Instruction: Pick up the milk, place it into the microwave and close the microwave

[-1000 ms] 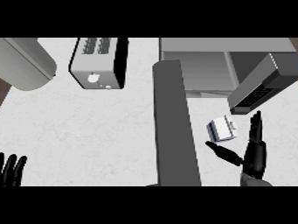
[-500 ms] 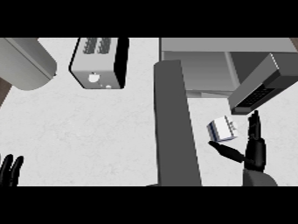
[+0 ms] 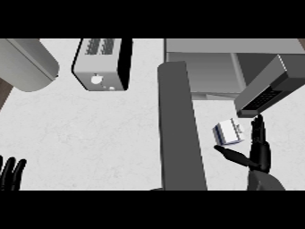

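White milk carton (image 3: 228,132) sat on the counter (image 3: 82,134) in front of the microwave (image 3: 214,71), right between the thumb and straight fingers of the right hand (image 3: 257,152), which was spread wide and wasn't curled round it. Couldn't tell if the fingers actually touched it. Microwave door (image 3: 181,129) stood open, hiding some counter. Left hand (image 3: 3,174) rested open at the lower left, partly cut off. Toaster (image 3: 102,62) sat further back.
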Controlling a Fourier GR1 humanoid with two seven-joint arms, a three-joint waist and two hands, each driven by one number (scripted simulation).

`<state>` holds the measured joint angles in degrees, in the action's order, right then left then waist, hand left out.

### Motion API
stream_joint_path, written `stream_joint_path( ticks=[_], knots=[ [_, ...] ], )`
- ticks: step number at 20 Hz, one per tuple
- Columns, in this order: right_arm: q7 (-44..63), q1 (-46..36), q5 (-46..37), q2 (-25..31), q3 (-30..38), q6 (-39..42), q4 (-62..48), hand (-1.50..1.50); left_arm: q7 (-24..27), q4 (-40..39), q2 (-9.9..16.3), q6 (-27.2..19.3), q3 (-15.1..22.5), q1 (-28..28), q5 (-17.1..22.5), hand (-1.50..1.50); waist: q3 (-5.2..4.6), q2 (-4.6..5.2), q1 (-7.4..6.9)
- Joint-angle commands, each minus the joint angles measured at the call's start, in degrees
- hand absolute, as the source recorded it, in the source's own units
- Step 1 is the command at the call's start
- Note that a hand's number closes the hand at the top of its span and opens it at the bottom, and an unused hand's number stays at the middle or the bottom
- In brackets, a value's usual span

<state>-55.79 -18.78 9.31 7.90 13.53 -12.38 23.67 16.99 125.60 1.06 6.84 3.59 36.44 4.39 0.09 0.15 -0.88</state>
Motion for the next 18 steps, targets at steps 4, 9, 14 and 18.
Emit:
stream_joint_path(
  ticks=[4,9,14,18],
  knots=[
    [-8.25,-3.48,0.64,1.07,2.72,3.21,-7.74,-1.50,-0.18,-3.78,1.87,2.07,-4.97,-3.59,3.97,-1.50,0.01,0.14,-0.02],
    [-8.89,-3.28,3.20,0.09,4.11,10.62,-6.37,1.50,2.04,-4.71,-0.52,0.80,-1.22,-2.99,-0.27,-1.50,0.01,0.09,0.08],
    [-12.10,-4.07,4.44,-2.51,4.93,12.28,-5.61,1.50,0.53,-0.13,-0.03,1.89,-0.58,0.61,0.72,-1.50,0.04,0.05,-0.35],
    [-13.12,-3.88,4.20,-5.55,4.12,12.98,-5.26,1.50,2.16,-5.03,0.33,1.55,-2.81,-3.55,1.01,-1.50,0.00,0.06,0.01]
  ],
)
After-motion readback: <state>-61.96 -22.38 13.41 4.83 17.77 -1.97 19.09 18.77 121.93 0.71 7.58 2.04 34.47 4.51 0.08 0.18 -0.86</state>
